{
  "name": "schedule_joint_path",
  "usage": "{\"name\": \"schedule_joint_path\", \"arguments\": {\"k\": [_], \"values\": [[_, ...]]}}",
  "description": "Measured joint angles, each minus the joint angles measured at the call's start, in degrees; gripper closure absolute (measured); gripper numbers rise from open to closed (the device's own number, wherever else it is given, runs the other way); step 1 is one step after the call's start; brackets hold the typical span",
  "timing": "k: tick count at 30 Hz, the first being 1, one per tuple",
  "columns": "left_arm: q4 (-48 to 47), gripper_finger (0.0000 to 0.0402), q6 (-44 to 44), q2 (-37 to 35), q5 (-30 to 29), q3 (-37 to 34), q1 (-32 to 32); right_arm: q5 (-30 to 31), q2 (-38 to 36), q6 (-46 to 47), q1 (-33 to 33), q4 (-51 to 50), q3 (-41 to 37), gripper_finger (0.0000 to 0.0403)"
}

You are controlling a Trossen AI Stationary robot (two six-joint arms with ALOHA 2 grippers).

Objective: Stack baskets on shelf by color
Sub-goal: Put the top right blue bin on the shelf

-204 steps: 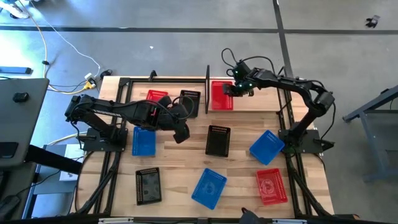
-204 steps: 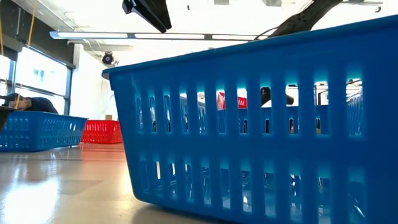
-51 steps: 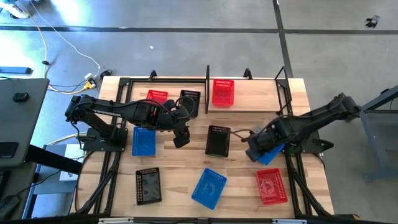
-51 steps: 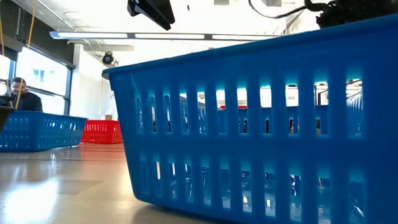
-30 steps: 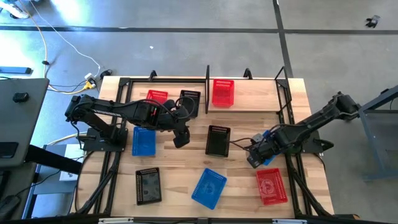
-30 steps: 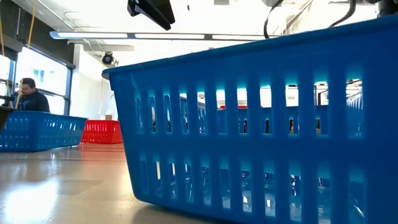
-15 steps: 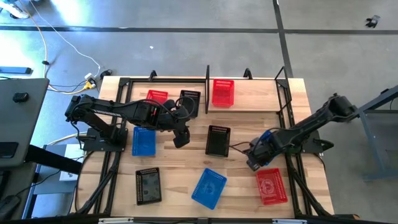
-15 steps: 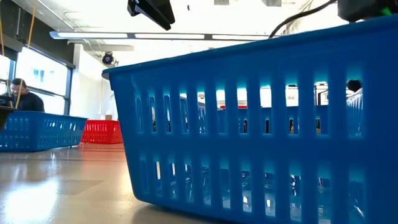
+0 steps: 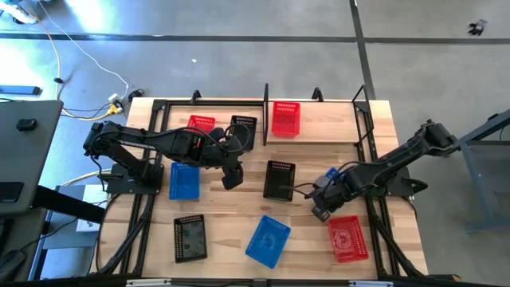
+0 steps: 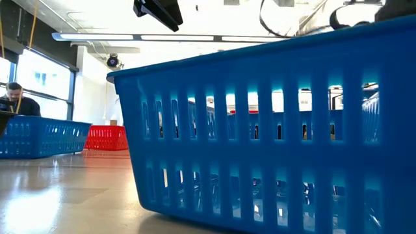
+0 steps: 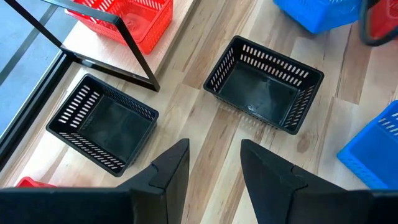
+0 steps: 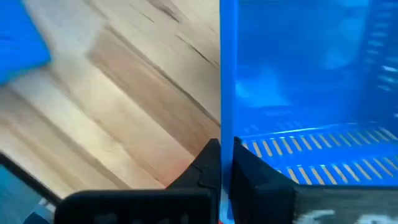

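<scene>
room: grey concrete floor (image 9: pixel 239 64) around the desk, cables at left; person seated far back at left in the low view (image 10: pixel 12 97)
desk: pale wood planks (image 9: pixel 231 215), black frame rails along both sides
shelf: thin black posts, light wood floor (image 9: pixel 327 123), along far edge of desk; one red basket (image 9: pixel 285 119) inside it
baskets: mesh-sided plastic rectangles; second red basket (image 9: pixel 201 123) and black basket (image 9: pixel 243 126) just beside shelf at left; black basket mid-desk (image 9: pixel 279 179); blue basket near left arm (image 9: pixel 184 180); black (image 9: pixel 190 237), blue (image 9: pixel 268 241), red (image 9: pixel 347 237) along near edge
obstruction: blue basket wall (image 10: pixel 273 130) fills most of low view
right tool (image 9: pixel 320 209): clenched on rim of a blue basket (image 12: pixel 298 93), mid-right of desk, just beside near red basket
left tool (image 11: pixel 214 171): released, fingers apart, over desk between the two black baskets
</scene>
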Motion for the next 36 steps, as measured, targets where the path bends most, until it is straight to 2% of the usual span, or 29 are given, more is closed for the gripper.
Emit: {"name": "schedule_joint_path", "arguments": {"k": [14,21,28,36], "values": [[0.02,0.0268,0.42,0.00,0.00,0.00,0.02,17.77,-0.02,-18.20,-1.56,-11.46,12.59,0.0403],[0.02,0.0268,0.44,0.00,0.00,0.00,0.00,23.29,-0.02,-32.89,-4.69,-18.58,14.61,0.0403],[0.02,0.0268,0.42,0.00,-0.14,0.01,0.01,26.04,-0.02,-48.80,-11.72,-22.62,14.61,0.0403],[0.02,0.0268,0.28,0.00,-0.25,0.00,0.01,27.25,-0.02,-65.47,-25.09,-23.42,14.61,0.0403]]}}
